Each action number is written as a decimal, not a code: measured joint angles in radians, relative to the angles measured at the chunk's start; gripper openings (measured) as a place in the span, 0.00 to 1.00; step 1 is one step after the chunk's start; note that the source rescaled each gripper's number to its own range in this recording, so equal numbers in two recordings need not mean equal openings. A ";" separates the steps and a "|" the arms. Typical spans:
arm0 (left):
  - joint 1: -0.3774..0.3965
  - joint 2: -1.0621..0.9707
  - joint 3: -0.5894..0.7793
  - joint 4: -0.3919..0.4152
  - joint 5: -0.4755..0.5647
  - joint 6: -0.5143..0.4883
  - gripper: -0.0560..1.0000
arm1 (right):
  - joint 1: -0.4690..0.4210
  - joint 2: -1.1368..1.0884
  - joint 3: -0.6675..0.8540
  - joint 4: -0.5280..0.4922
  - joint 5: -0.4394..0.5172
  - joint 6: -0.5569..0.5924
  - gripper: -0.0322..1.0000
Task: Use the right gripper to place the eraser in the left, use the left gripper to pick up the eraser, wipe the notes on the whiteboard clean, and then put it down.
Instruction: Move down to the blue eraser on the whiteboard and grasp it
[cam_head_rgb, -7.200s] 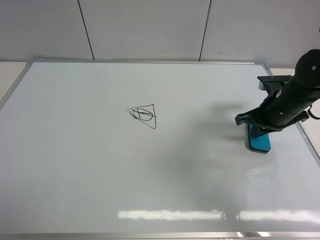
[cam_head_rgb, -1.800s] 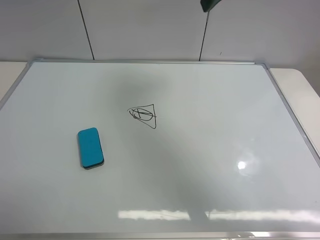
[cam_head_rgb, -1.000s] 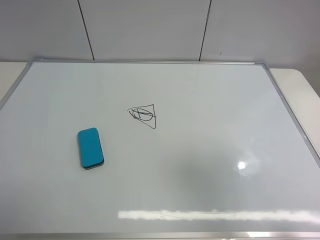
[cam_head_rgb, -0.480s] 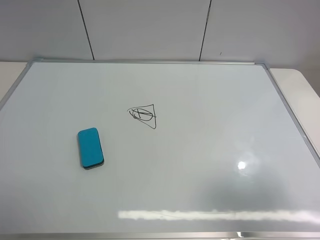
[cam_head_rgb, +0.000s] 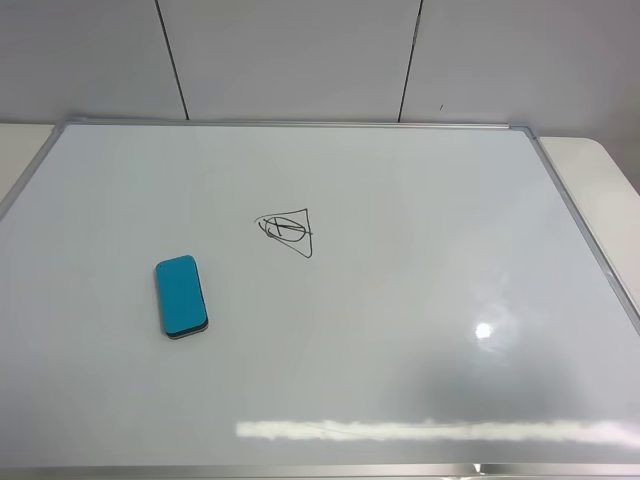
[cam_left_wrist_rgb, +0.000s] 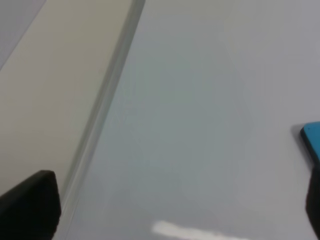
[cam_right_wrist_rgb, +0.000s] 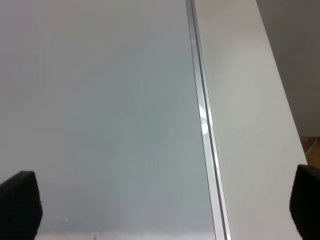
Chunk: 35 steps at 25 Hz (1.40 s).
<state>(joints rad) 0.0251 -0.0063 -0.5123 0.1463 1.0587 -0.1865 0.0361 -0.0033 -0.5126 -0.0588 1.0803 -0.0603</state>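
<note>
Left hand (cam_left_wrist_rgb: 172, 205) spread wide, empty, over board (cam_head_rgb: 400, 330) edge; eraser (cam_head_rgb: 181, 296) near. Right hand (cam_right_wrist_rgb: 162, 205) spread, empty, over the opposite edge.

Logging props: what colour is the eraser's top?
The eraser is teal blue on top, clearest in the exterior high view.

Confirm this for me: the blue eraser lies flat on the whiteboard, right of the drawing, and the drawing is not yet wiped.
Not quite: the eraser lies left of the drawing, as the exterior high view shows. It does lie flat on the whiteboard, and the drawing is not yet wiped.
</note>
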 joint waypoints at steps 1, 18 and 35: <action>0.000 0.000 0.000 0.000 0.000 0.000 1.00 | 0.000 0.000 0.000 0.000 0.000 0.000 1.00; 0.000 0.000 0.000 0.000 0.000 0.000 1.00 | 0.000 0.000 0.000 0.010 0.000 0.009 1.00; 0.000 0.000 0.000 0.000 0.000 0.000 1.00 | 0.000 0.000 0.000 0.010 0.000 0.009 1.00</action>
<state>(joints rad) 0.0251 -0.0063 -0.5123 0.1463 1.0587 -0.1865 0.0361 -0.0033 -0.5126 -0.0492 1.0803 -0.0513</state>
